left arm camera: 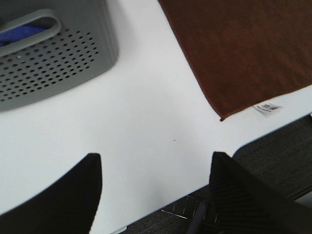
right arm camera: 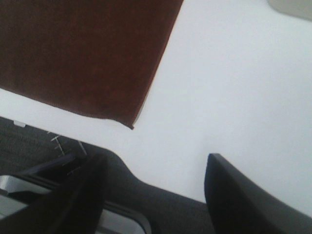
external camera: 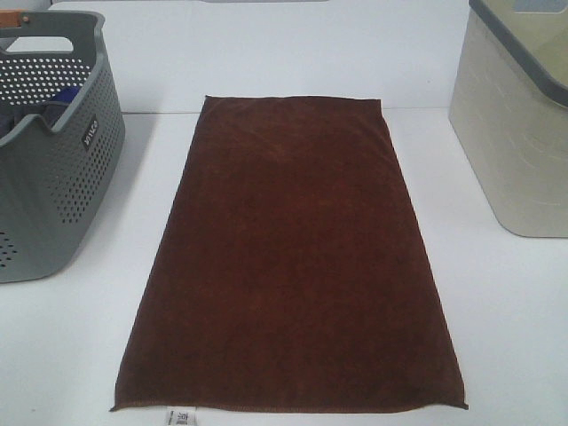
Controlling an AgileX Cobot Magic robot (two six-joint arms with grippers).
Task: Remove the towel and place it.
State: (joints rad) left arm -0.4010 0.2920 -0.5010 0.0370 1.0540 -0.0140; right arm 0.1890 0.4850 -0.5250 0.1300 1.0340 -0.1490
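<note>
Open white table on both flanks, bins crowding the far corners.

Lying flat down the middle of the white tabletop (external camera: 497, 302): the dark reddish-brown rectangular towel (external camera: 288, 257), offering nothing upright to block a pass above it. Standing at the far left, close beside the towel's far left edge: a grey perforated plastic basket (external camera: 53, 151), narrowing the bare strip there. Standing at the far right, a little apart from the towel: a beige smooth-walled bin with a grey rim (external camera: 519, 133), leaving a lane about as wide. Spreading clear on both near sides: bare table beside the towel's near corners (left arm camera: 222, 117) (right arm camera: 130, 126), reaching out to the table's near edge.
</note>
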